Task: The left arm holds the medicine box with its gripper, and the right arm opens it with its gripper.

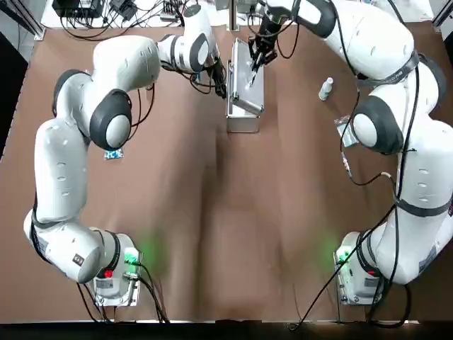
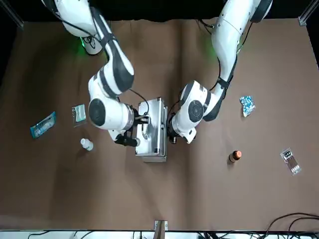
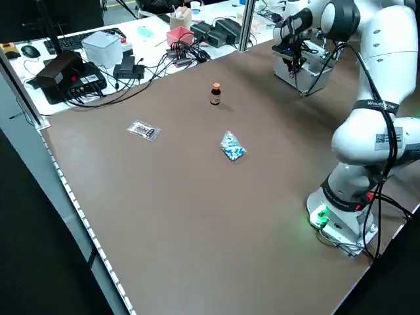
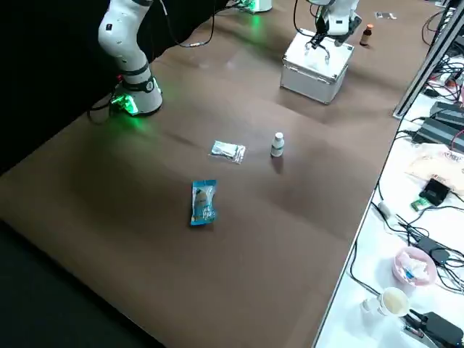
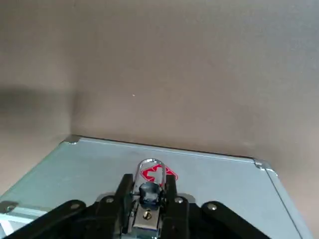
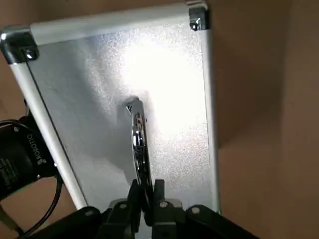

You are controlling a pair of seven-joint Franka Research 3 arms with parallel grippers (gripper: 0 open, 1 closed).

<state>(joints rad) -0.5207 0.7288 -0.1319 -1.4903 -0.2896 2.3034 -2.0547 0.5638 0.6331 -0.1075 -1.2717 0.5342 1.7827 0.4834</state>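
Medicine box (image 1: 244, 99): silver case, seen closed, standing on the brown surface (image 1: 233, 212).

Left gripper (image 5: 148, 191) is set against one side face of the box. Its jaws are drawn in close on a chrome latch (image 5: 147, 215), with the red-marked face stretching away ahead of them.

Right gripper (image 6: 145, 191) is held over the top face. Its jaws are pinched together on the chrome handle (image 6: 138, 139), which runs straight out from between them.

A white bottle (image 1: 325, 88) is noted well out from the right jaws, apart from the box.
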